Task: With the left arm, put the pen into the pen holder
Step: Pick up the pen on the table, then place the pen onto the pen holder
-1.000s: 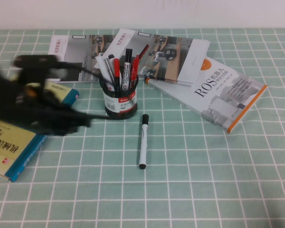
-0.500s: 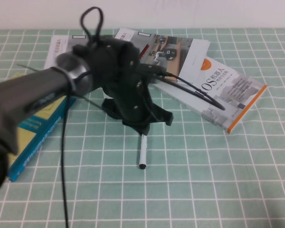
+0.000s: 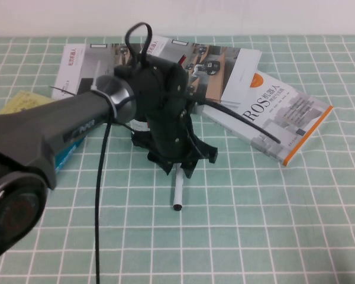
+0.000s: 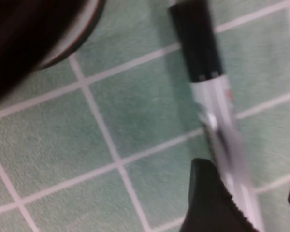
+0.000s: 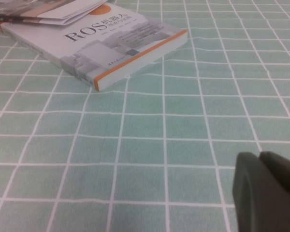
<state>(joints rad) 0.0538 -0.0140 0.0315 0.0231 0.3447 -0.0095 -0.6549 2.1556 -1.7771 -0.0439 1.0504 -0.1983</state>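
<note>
We hover left gripper (image 3: 178, 168) over pen (image 3: 177, 194), jaws spread astride barrel, no pinch yet. Right gripper (image 5: 266, 191) parked, jaws shut. Grasp, lift, drop into pen holder remain.

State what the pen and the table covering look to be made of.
Pen: likely smooth plastic; white barrel with a glossy streak, matte black cap, seen under the left gripper. Table covering: probably soft cloth or vinyl; its green grid ripples slightly. The right gripper hangs low over it.
</note>
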